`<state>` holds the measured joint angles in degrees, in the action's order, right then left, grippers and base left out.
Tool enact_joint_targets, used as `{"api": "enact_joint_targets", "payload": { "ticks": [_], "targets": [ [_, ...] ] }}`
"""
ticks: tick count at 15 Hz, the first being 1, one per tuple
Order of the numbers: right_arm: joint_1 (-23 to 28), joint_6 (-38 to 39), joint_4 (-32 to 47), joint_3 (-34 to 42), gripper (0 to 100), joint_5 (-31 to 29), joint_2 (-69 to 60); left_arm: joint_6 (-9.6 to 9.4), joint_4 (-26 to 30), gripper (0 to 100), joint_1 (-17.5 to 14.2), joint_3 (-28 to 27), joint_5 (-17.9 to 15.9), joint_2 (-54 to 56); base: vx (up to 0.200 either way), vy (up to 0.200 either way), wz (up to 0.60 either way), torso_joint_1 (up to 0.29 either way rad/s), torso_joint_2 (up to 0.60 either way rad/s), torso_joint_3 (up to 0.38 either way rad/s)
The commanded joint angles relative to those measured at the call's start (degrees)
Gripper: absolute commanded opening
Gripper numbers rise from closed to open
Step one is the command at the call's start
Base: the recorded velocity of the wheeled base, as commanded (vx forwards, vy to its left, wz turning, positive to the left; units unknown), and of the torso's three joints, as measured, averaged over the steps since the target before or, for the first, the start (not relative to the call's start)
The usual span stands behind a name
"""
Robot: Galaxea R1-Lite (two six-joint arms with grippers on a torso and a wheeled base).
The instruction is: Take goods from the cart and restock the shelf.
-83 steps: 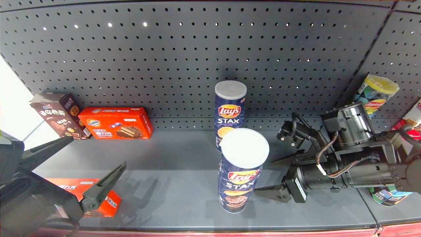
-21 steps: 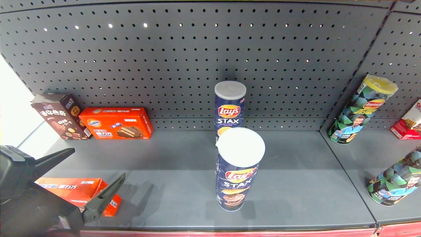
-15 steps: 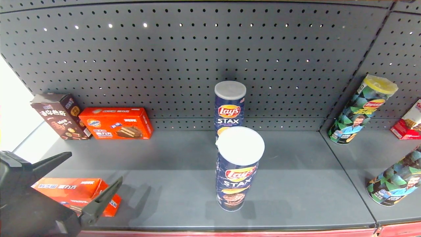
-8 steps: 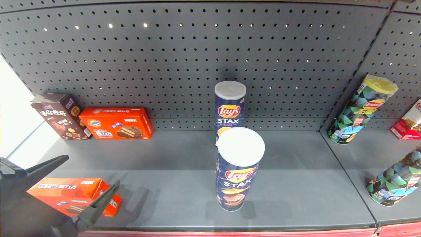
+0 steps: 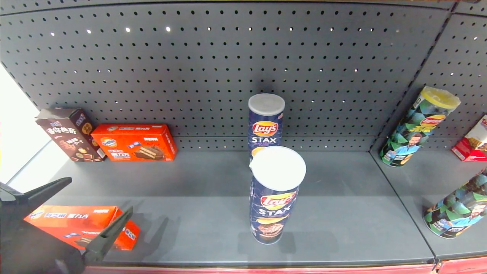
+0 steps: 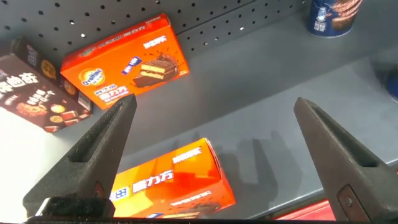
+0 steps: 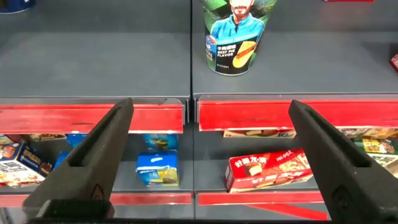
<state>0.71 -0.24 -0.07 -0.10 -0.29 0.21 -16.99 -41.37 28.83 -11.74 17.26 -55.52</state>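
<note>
Two blue chip cans stand upright mid-shelf, the front can (image 5: 276, 201) right before the back can (image 5: 265, 121). An orange box (image 5: 76, 224) lies flat near the front left edge of the grey shelf (image 5: 342, 213). My left gripper (image 5: 101, 194) hangs open just above and in front of this orange box (image 6: 174, 180), holding nothing. My right gripper (image 7: 210, 104) is open and empty, out in front of the shelf's red front rail (image 7: 155, 115), facing a green can (image 7: 239, 34).
A second orange box (image 5: 133, 141) and a brown box (image 5: 68, 133) stand against the pegboard at the back left. Green cans (image 5: 418, 125) and a red box (image 5: 473, 142) occupy the right bay. Lower shelves hold a red box (image 7: 267, 171) and blue packs (image 7: 158, 168).
My left gripper has drawn back toward the lower left, uncovering more of the front orange box. The right arm, beside the front can 5.5 s ago, has left the head view.
</note>
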Motion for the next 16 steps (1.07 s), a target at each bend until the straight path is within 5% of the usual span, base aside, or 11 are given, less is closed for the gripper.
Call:
{"api": "enact_joint_targets", "payload": {
  "ticks": [1, 4, 6, 7, 8, 9, 10, 11, 12, 14, 16],
  "targets": [
    [0.0, 0.0, 0.0, 0.1, 100, 0.0, 0.0, -0.58, 0.4, 100, -3.1, 3.0, 0.6, 6.0, 0.000, 0.000, 0.00, 0.000, 0.00, 0.000],
    [0.0, 0.0, 0.0, 0.1, 100, 0.0, 0.0, -3.48, 3.3, 100, -4.7, 10.0, 8.2, 17.0, 0.000, 0.000, 0.00, 0.000, 0.00, 0.000],
    [0.0, 0.0, 0.0, 0.1, 100, 0.0, 0.0, -1.11, 9.9, 100, -5.1, 11.7, 11.3, 23.3, 0.000, 0.000, 0.00, 0.000, 0.00, 0.000],
    [0.0, 0.0, 0.0, 0.1, 100, 0.0, 0.0, -0.85, 13.8, 100, -3.8, 11.7, 11.5, 26.5, 0.000, 0.000, 0.00, 0.000, 0.00, 0.000],
    [0.0, 0.0, 0.0, 0.1, 100, 0.0, 0.0, -0.85, 24.2, 100, 4.2, 11.7, 13.2, 35.7, 0.000, 0.000, 0.00, 0.000, 0.00, 0.000],
    [0.0, 0.0, 0.0, 0.1, 100, 0.0, 0.0, -0.85, 29.7, 100, 5.4, 11.7, 14.1, 40.1, 0.000, 0.000, 0.00, 0.000, 0.00, 0.000],
    [0.0, 0.0, 0.0, 0.1, 100, 0.0, 0.0, 5.04, 37.7, 100, -2.4, 11.7, 9.7, 46.5, 0.000, 0.000, 0.00, 0.000, 0.00, 0.000],
    [0.0, 0.0, 0.0, 0.1, 100, 0.0, 0.0, 10.31, 37.8, 100, -9.1, 11.7, 0.8, 46.4, 0.000, 0.000, 0.00, 0.000, 0.00, 0.000],
    [0.0, 0.0, 0.0, 0.1, 100, 0.0, 0.0, 12.69, 37.9, 100, -16.6, 11.7, -7.9, 46.4, 0.000, 0.000, 0.00, 0.000, 0.00, 0.000],
    [0.0, 0.0, 0.0, 0.1, 100, 0.0, 0.0, 12.42, 41.6, 100, -29.8, 11.7, -24.8, 49.4, 0.000, 0.000, 0.00, 0.000, 0.00, 0.000],
    [0.0, 0.0, 0.0, 0.1, 100, 0.0, 0.0, 11.28, 41.8, 100, -33.0, 11.6, -24.3, 50.3, 0.000, 0.000, 0.00, 0.000, 0.00, 0.000]
  ]
}}
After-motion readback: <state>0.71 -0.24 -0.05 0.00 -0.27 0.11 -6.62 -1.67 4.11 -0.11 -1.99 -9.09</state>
